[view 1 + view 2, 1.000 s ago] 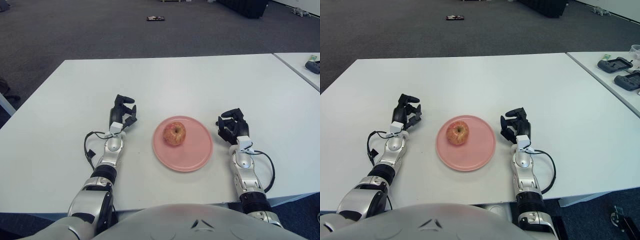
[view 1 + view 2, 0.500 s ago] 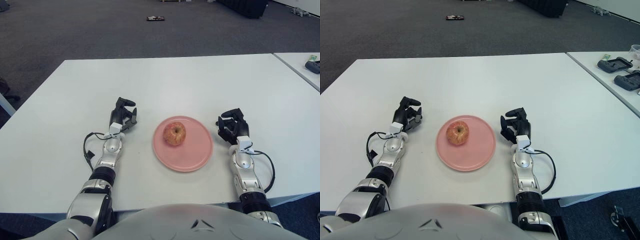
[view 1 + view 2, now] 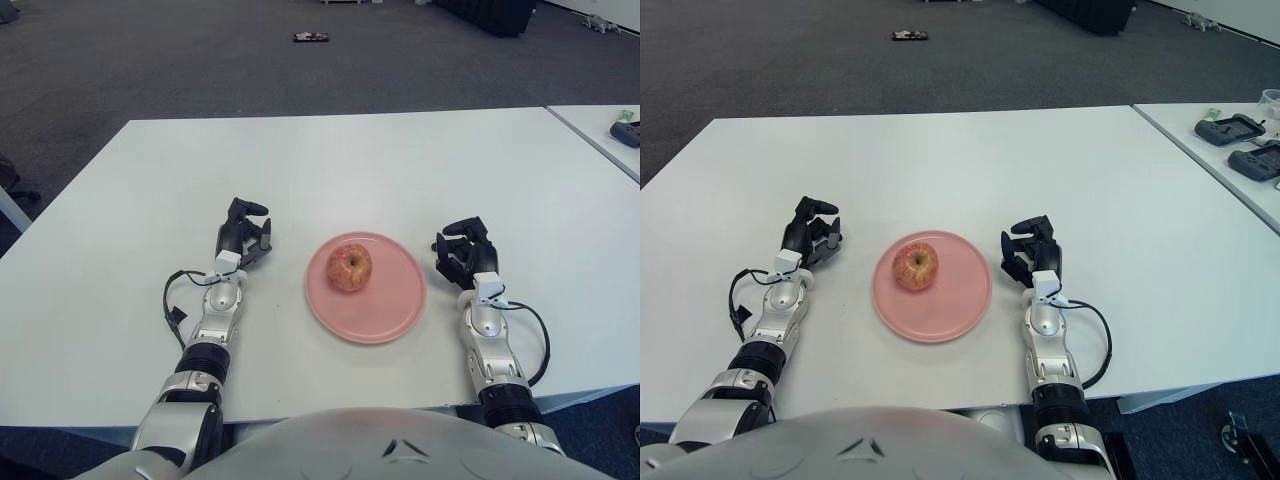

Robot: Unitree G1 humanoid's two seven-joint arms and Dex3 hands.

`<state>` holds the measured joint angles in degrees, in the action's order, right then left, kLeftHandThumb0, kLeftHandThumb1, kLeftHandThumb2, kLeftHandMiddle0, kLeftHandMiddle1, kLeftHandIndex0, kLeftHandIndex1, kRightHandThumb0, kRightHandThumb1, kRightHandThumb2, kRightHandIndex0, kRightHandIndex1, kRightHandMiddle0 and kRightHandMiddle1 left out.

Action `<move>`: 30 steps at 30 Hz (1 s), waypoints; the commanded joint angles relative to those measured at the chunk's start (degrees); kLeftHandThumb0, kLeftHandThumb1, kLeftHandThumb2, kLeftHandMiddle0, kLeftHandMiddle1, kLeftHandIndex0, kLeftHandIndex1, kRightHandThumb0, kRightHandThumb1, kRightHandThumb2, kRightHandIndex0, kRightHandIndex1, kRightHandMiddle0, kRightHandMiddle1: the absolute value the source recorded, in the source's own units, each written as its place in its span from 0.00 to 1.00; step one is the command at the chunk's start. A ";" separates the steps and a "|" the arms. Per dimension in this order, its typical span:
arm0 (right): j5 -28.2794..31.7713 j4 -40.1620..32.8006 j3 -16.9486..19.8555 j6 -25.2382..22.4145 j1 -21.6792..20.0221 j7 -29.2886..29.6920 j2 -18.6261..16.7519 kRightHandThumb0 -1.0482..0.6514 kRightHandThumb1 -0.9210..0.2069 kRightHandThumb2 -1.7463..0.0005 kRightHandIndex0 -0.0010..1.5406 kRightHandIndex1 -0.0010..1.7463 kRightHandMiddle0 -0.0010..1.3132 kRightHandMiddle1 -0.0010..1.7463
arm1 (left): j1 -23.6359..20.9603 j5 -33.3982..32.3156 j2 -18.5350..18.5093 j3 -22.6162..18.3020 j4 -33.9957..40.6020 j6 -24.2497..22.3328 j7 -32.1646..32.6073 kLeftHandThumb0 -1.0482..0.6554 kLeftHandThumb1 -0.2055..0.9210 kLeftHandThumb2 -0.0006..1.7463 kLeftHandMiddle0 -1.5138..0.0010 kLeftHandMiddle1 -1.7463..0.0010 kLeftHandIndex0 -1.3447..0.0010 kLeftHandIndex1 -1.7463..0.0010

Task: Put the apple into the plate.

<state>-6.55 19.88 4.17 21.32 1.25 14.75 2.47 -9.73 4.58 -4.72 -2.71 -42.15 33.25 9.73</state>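
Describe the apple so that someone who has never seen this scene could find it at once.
On the big white rectangular table, look near the front edge for the round pink plate between the robot's left hand and right hand. The red-yellow apple sits on the plate's left part: the only fruit, and the only thing on the plate.

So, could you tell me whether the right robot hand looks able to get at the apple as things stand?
Probably yes: the right robot hand shows just right of the plate, holding nothing, and nothing stands between it and the apple.
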 commanded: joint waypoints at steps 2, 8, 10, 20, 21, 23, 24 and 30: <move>-1.07 0.84 -0.31 -0.94 0.67 -0.10 0.17 0.40 0.11 0.60 0.42 0.70 0.20 1.00 | 6.45 -0.19 2.46 -0.24 -2.51 -0.88 1.39 0.39 0.81 0.47 0.54 0.00 0.76 0.00; -1.26 0.62 -0.29 -1.35 0.74 -0.19 0.10 0.40 0.11 0.60 0.42 0.70 0.20 1.00 | 6.91 -0.06 3.65 -0.95 -2.69 1.18 3.41 0.39 0.78 0.50 0.52 0.00 0.74 0.00; -1.29 0.63 -0.25 -1.36 0.72 -0.21 0.06 0.40 0.11 0.60 0.42 0.70 0.20 1.00 | 6.94 0.02 3.89 -1.06 -2.84 1.78 4.01 0.39 0.77 0.50 0.52 0.00 0.74 0.00; -1.20 0.51 -0.28 -1.67 0.73 -0.46 0.04 0.40 0.12 0.59 0.42 0.71 0.21 1.00 | 7.20 0.12 4.73 -1.38 -3.20 3.65 6.05 0.39 0.76 0.52 0.52 0.00 0.73 0.00; -1.09 0.52 -0.26 -1.66 0.73 -0.55 0.03 0.40 0.12 0.59 0.42 0.71 0.21 1.00 | 7.23 0.03 4.90 -1.50 -3.22 4.03 6.31 0.39 0.76 0.52 0.52 0.00 0.73 0.00; -0.94 0.55 -0.22 -1.60 0.73 -0.66 0.01 0.40 0.13 0.58 0.42 0.71 0.21 1.00 | 7.25 -0.07 5.11 -1.64 -3.26 4.54 6.64 0.39 0.75 0.52 0.53 0.00 0.73 0.00; -0.88 0.56 -0.19 -1.57 0.74 -0.71 0.00 0.40 0.13 0.58 0.42 0.71 0.21 1.00 | 7.26 -0.09 5.19 -1.69 -3.28 4.71 6.76 0.39 0.76 0.52 0.53 0.00 0.73 0.00; -0.70 0.66 -0.06 -1.31 0.76 -0.87 -0.06 0.40 0.12 0.59 0.41 0.70 0.21 1.00 | 7.12 0.02 5.29 -1.83 -3.31 4.58 7.40 0.39 0.76 0.52 0.54 0.00 0.73 0.00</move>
<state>-7.41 19.88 4.15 21.04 1.28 14.36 2.54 -8.95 4.08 -2.66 -5.23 -41.11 37.41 16.41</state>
